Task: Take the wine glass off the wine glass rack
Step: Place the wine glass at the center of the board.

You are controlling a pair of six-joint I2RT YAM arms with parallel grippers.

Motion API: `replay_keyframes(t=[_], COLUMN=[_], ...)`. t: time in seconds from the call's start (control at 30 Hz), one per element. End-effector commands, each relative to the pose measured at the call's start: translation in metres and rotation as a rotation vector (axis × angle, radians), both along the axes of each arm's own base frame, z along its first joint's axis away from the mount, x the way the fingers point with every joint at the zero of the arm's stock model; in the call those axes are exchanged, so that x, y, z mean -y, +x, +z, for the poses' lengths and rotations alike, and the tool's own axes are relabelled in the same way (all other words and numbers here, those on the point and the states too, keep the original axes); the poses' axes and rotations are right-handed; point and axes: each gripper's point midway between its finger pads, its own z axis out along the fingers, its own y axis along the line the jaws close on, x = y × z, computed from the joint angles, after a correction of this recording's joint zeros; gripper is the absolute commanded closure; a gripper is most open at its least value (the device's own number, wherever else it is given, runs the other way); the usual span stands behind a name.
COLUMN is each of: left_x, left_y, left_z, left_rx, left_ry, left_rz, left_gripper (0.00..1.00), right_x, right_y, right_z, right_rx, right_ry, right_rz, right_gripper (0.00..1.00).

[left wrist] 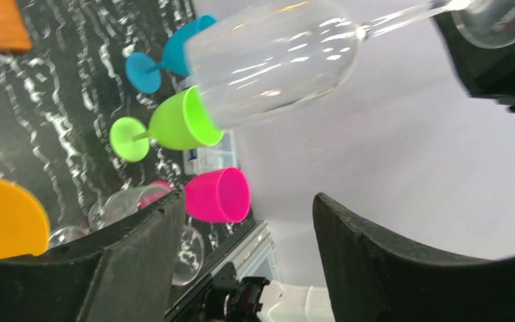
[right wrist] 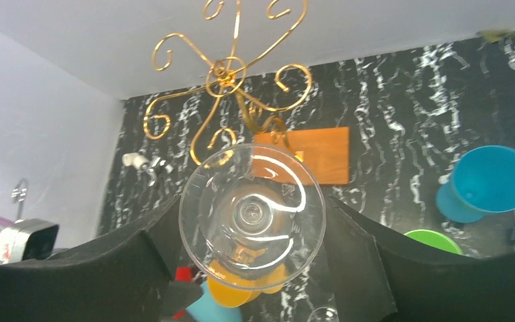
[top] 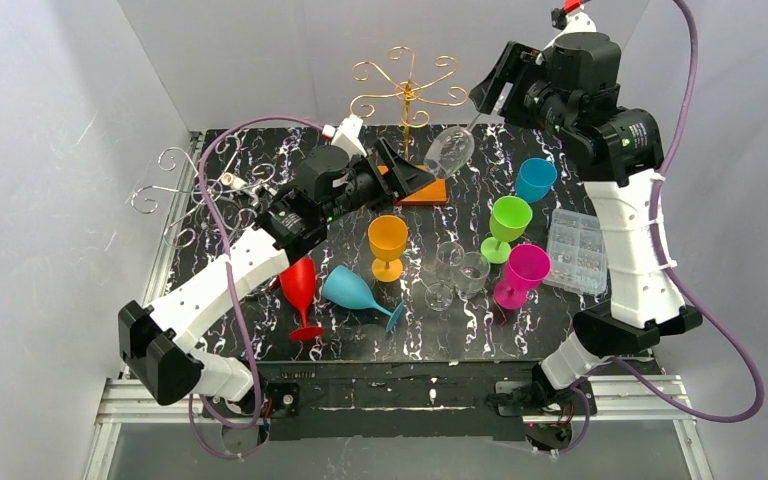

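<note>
Two grippers raised near the far edge of the table (top: 500, 330). Clamped by its foot in the right gripper (top: 488, 100): a clear wine glass (top: 450, 152) — clear of the gold wine glass rack (top: 407, 90), tilted in the air, bowl down and leftward, over the rack's wooden base (top: 425, 192). Just beside the bowl, the left gripper (top: 408, 172), fingers apart, nothing between them. Mid-table, loosely grouped: orange goblet (top: 388, 240), two clear glasses (top: 460, 272), green goblet (top: 509, 218), pink goblet (top: 523, 268); behind the green one, a blue goblet (top: 535, 178). Toward the left edge, a red goblet (top: 300, 285) and a teal goblet (top: 355, 290) on their sides. By the right edge, a clear compartment box (top: 575, 250) — at the left edge, a silver rack (top: 175, 185).
</note>
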Motion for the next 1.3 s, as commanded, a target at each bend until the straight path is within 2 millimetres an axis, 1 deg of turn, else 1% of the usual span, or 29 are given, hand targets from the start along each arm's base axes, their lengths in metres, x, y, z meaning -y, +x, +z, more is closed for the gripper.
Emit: replay_keyframes(t=[0.0,0.03,0.1,0.2,0.3,0.33,0.37,0.4,0.47,0.5,0.57,0.63,0.7,0.73,0.8,0.93,1.1,1.2,1.27], left_x=[0.01,0.011,0.011,0.009,-0.007,-0.012,-0.018,-0.023,-0.027,-0.025,-0.02,-0.022,-0.028,-0.034,-0.046,-0.055,-0.063,-0.066,-0.068], left_y=[0.008,0.01,0.014,0.017,0.015,0.016,0.017,0.018,0.022,0.025,0.029,0.028,0.023,0.018,0.009,-0.002,-0.014,-0.017,-0.017], left_z=[0.039,0.045,0.047,0.043,0.046,0.042,0.043,0.04,0.036,0.037,0.048,0.064,0.081,0.095,0.112,0.135,0.165,0.176,0.18], left_rx=[0.103,0.121,0.127,0.108,0.129,0.123,0.125,0.113,0.097,0.092,0.108,0.133,0.161,0.183,0.208,0.24,0.294,0.315,0.325], left_ry=[-0.157,-0.179,-0.194,-0.207,-0.208,-0.203,-0.209,-0.209,-0.213,-0.217,-0.274,-0.334,-0.389,-0.434,-0.481,-0.547,-0.593,-0.604,-0.606], left_rz=[-0.009,-0.015,-0.019,-0.023,0.016,0.031,0.041,0.044,0.044,0.026,-0.009,-0.023,-0.032,-0.032,-0.025,-0.028,-0.038,-0.036,-0.027], left_gripper=[0.35,0.35,0.36,0.38,0.37,0.37,0.37,0.37,0.36,0.36,0.36,0.39,0.42,0.46,0.51,0.61,0.66,0.73,0.75], right_x=[-0.02,-0.022,-0.025,-0.026,-0.027,-0.028,-0.029,-0.031,-0.034,-0.036,-0.039,-0.049,-0.059,-0.061,-0.06,-0.06,-0.059,-0.058,-0.058], right_y=[-0.011,-0.011,-0.011,-0.011,-0.011,-0.01,-0.009,-0.009,-0.009,-0.009,-0.006,-0.008,-0.007,-0.007,-0.005,-0.001,0.003,0.003,0.0], right_z=[0.034,0.034,0.036,0.04,0.042,0.042,0.041,0.041,0.042,0.043,0.046,0.048,0.048,0.047,0.048,0.043,0.031,0.026,0.025], right_rx=[0.059,0.059,0.058,0.066,0.069,0.065,0.063,0.062,0.062,0.062,0.066,0.056,0.041,0.031,0.02,-0.006,-0.05,-0.061,-0.066], right_ry=[0.17,0.178,0.193,0.208,0.214,0.217,0.22,0.226,0.24,0.251,0.271,0.301,0.341,0.366,0.413,0.498,0.615,0.653,0.683], right_rz=[0.083,0.09,0.099,0.104,0.106,0.108,0.11,0.116,0.125,0.135,0.14,0.187,0.225,0.242,0.264,0.314,0.372,0.387,0.399], right_gripper=[0.58,0.58,0.58,0.58,0.58,0.58,0.58,0.59,0.59,0.59,0.59,0.59,0.58,0.58,0.58,0.58,0.61,0.61,0.61])
